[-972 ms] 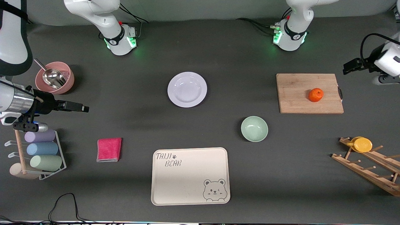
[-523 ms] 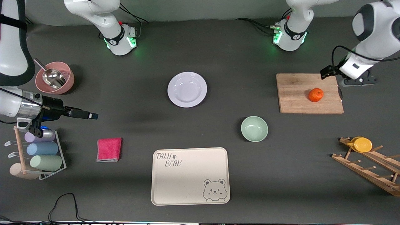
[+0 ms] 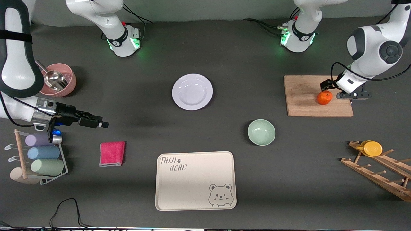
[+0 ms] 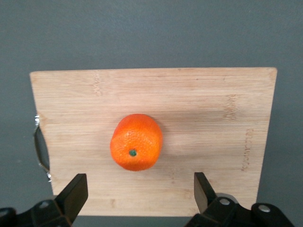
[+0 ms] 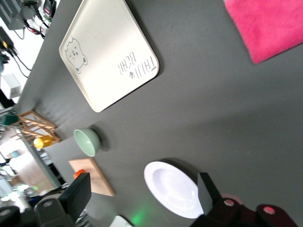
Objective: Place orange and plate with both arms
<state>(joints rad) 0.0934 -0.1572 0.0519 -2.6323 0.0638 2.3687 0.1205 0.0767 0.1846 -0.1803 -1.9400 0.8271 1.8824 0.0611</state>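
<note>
The right gripper (image 3: 104, 124) hangs over bare table, jaws wide open, empty. The glossy round white plate (image 3: 192, 91) sits mid-table. The small dimpled bright orange (image 3: 324, 97) rests on the wooden cutting board (image 3: 301, 96); the left gripper (image 4: 139, 194) hovers above it, jaws spread wide

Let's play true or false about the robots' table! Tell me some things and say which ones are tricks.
1. The small round orange sits on the wooden cutting board. True.
2. The round white plate holds the orange. False: the plate is bare.
3. The left gripper is open over the orange. True.
4. The right gripper grips the pink cloth. False: it is open and holds nothing.
5. The pale green bowl sits on the cream bear tray. False: it sits on the table.
</note>
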